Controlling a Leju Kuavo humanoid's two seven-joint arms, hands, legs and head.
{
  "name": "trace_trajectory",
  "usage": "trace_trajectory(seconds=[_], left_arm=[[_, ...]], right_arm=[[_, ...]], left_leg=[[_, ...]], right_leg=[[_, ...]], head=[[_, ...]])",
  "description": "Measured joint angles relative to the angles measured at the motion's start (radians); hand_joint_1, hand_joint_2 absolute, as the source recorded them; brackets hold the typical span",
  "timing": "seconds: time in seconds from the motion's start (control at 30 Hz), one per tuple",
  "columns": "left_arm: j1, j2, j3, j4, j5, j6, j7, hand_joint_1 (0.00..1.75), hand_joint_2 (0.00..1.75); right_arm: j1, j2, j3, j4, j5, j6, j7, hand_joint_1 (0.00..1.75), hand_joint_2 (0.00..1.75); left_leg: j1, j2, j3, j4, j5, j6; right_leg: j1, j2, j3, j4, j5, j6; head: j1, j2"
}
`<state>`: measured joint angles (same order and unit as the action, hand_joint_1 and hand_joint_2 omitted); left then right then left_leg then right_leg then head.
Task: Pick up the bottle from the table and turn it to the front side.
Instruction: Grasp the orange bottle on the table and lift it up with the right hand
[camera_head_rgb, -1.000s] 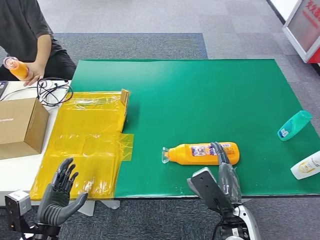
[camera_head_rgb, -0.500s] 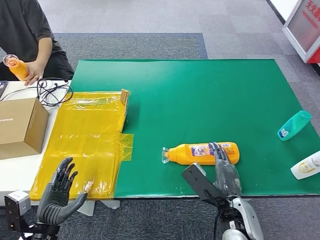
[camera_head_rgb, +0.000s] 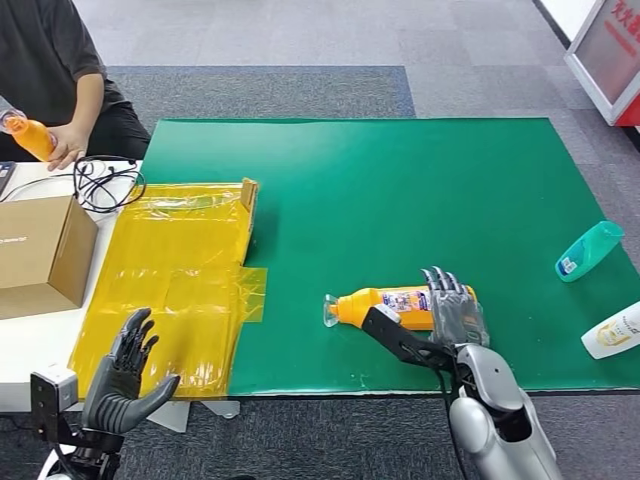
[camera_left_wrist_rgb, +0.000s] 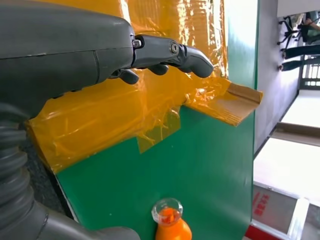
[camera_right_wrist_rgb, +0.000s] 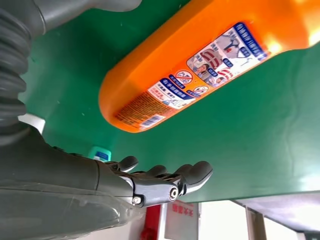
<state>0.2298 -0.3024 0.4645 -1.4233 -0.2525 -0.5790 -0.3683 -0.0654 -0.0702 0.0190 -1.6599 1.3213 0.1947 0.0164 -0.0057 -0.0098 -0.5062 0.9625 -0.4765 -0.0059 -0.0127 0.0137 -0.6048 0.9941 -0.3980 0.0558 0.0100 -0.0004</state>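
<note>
An orange bottle (camera_head_rgb: 385, 305) with a clear cap lies on its side on the green table mat (camera_head_rgb: 392, 190), cap pointing left. My right hand (camera_head_rgb: 451, 310) hovers at the bottle's base end with fingers spread and wrist camera along its near side. In the right wrist view the labelled bottle (camera_right_wrist_rgb: 188, 65) lies across a gap from the straight fingers (camera_right_wrist_rgb: 158, 182), so nothing is held. My left hand (camera_head_rgb: 124, 375) is open at the front left, by the yellow-taped cardboard. The left wrist view shows those fingers (camera_left_wrist_rgb: 166, 52) and the bottle's cap (camera_left_wrist_rgb: 168, 212).
Cardboard wrapped in yellow tape covers the mat's left end, beside a cardboard box (camera_head_rgb: 41, 250) and cables (camera_head_rgb: 106, 185). A teal bottle (camera_head_rgb: 589, 250) and a white bottle (camera_head_rgb: 615, 330) lie at the right edge. A person at the back left holds another orange bottle (camera_head_rgb: 30, 135).
My right hand has moved forward over the orange bottle's base end, its wrist camera swinging out to the left. The person's orange bottle has shifted left. My left hand has barely moved.
</note>
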Motion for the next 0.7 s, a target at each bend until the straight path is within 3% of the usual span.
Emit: trace_trajectory(seconds=[0.27,0.57,0.67,0.7], left_arm=[[-0.053,0.051,0.005,0.095,-0.011,0.02,-0.045,0.0,1.75],[-0.066,0.083,-0.012,0.142,-0.002,0.033,-0.077,0.0,1.75],[-0.08,0.087,-0.014,0.159,0.031,0.03,-0.128,0.0,1.75],[-0.088,0.089,-0.017,0.168,0.037,0.034,-0.141,0.0,1.75]], right_arm=[[-0.225,-0.098,0.085,0.344,-0.014,0.043,-0.047,0.0,1.75],[-0.364,-0.147,0.157,0.58,-0.053,0.033,-0.075,0.0,1.75],[-0.425,-0.184,0.189,0.628,-0.084,0.088,-0.092,0.0,1.75],[-0.446,-0.202,0.201,0.634,-0.107,0.128,-0.097,0.31,1.75]], left_leg=[[0.0,0.0,0.0,0.0,0.001,0.001],[0.0,0.0,0.0,0.0,0.001,0.001],[-0.002,-0.001,-0.001,0.001,0.002,0.002],[-0.002,-0.001,-0.001,0.001,0.002,0.003]], right_leg=[[0.0,0.0,0.0,0.0,0.001,0.001],[0.0,0.0,-0.001,0.0,0.001,0.001],[-0.002,-0.001,-0.001,0.0,0.002,0.002],[-0.002,-0.001,-0.001,0.0,0.002,0.002]], head=[[0.0,0.0],[0.0,0.0],[0.0,0.0],[0.0,0.0]])
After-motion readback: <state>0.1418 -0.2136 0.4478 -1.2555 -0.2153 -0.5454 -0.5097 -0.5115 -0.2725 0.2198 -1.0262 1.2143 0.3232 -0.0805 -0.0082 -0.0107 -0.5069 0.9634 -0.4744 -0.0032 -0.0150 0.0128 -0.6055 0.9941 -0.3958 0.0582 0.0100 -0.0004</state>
